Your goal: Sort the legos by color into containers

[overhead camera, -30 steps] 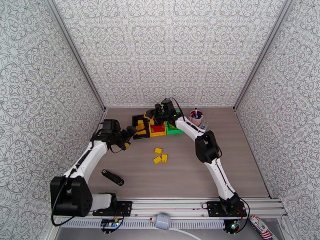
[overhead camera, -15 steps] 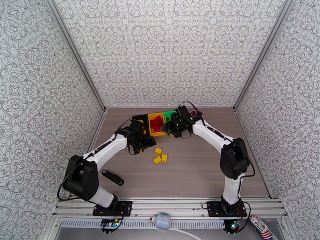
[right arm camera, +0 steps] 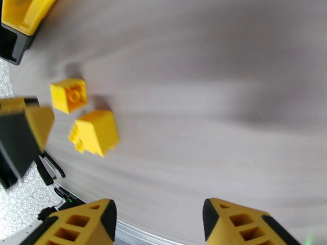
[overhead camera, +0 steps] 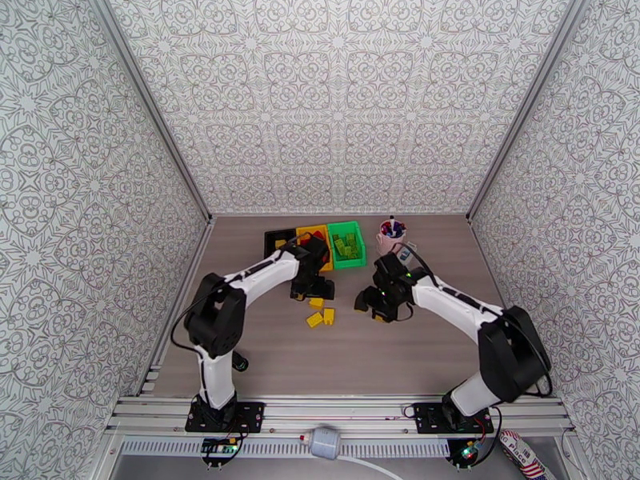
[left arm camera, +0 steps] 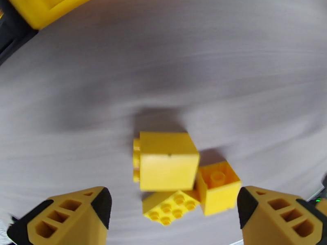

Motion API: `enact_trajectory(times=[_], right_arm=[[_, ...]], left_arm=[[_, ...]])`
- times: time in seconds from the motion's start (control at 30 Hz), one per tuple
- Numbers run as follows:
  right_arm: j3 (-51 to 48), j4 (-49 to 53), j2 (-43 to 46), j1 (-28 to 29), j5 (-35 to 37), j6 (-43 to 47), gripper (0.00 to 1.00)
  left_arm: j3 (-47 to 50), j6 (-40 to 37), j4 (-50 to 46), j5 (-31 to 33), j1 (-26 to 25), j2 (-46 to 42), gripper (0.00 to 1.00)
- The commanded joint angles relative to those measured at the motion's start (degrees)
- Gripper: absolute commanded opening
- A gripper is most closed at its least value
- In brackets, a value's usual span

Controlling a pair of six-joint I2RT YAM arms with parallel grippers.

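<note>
I count three loose yellow bricks (left arm camera: 167, 166). Then one black bin (overhead camera: 275, 236), one yellow bin (overhead camera: 309, 230) and one green bin (overhead camera: 359, 251), plus one pen cup (overhead camera: 391, 234).

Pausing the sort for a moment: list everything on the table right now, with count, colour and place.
loose legos: three, yellow, clustered on the table in front of the bins
green legos: several, lime green, inside the green bin
black bin: one, black, left end of the back row
yellow bin: one, yellow, middle of the row, partly behind the left arm
green bin: one, green, right end of the row
pink cup: one, pink, holding pens, right of the green bin
black object: one, black, beside the left arm's lower link, partly hidden
table: one, grey-brown wood grain
left gripper: one, yellow fingers, open, above the loose legos
right gripper: one, yellow fingers, open and empty, right of the loose legos
</note>
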State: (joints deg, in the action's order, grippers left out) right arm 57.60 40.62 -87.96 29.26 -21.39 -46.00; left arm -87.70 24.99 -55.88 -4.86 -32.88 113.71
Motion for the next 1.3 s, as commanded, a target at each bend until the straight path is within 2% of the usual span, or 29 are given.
enact_trajectory(times=[0.0,0.33,0.77,0.9,0.97,1.27], right_arm=[[-2.75,-1.72,3.07,0.19,1.35,-2.11,0.61],[-5.99,-2.21,6.92,0.25,2.23,-4.03,0.61],[-3.79,-2.83,4.13,0.25,1.26,-3.82,0.61],[-2.22,-2.83,2.96,0.25,0.83,-3.51,0.60],[-1.54,-2.91,2.41,0.24,0.43,-3.38,0.60],[3.23,-7.36,-0.81,0.71,-5.33,-3.73,0.57]], left_arm=[[-3.30,-3.68,-4.58,3.46,-0.16,2.95,0.85],[-5.48,-4.60,-4.71,1.25,-0.77,6.79,0.77],[-4.27,-4.38,-3.36,-0.63,-0.95,8.45,0.64],[-4.03,-3.92,-3.36,-0.01,-0.90,7.06,0.49],[-4.23,-3.62,-3.61,0.23,-0.56,5.89,0.44],[-5.26,-1.29,-4.37,-2.25,4.57,-1.52,0.40]])
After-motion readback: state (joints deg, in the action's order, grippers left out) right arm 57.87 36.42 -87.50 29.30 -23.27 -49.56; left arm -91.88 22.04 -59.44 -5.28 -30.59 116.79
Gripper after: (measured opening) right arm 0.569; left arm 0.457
